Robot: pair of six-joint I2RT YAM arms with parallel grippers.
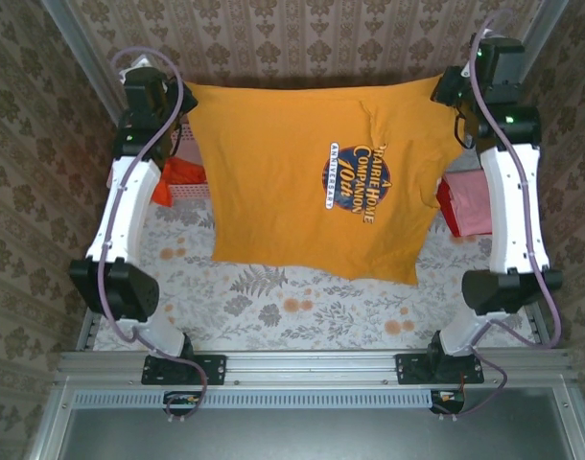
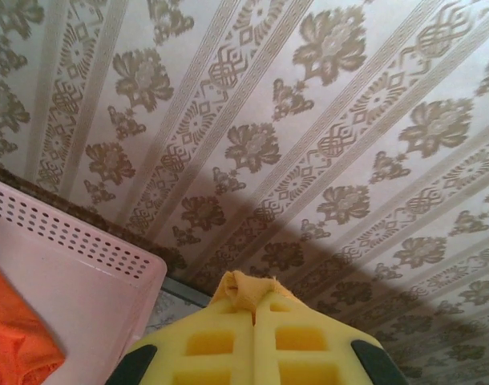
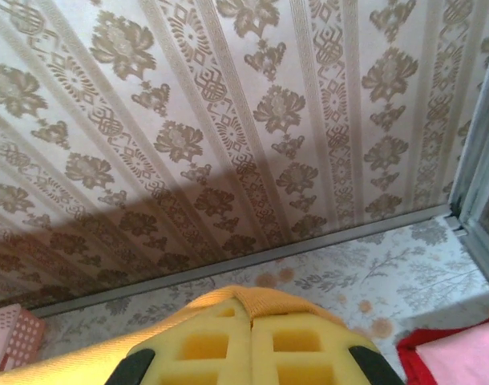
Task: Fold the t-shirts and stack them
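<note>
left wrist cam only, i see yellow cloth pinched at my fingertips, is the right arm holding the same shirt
observer: yes, the right gripper has its jaws shut on the other end of the far edge of the yellow t-shirt.
operator: which side faces up
observer: the round dark-blue chest print faces the top camera.
operator: anything over on the right side
observer: a pink t-shirt lying on a red one.

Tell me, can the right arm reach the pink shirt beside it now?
Probably not yet: the right gripper is shut on a corner of the yellow t-shirt; the pink shirt lies uncovered beside that arm.
</note>
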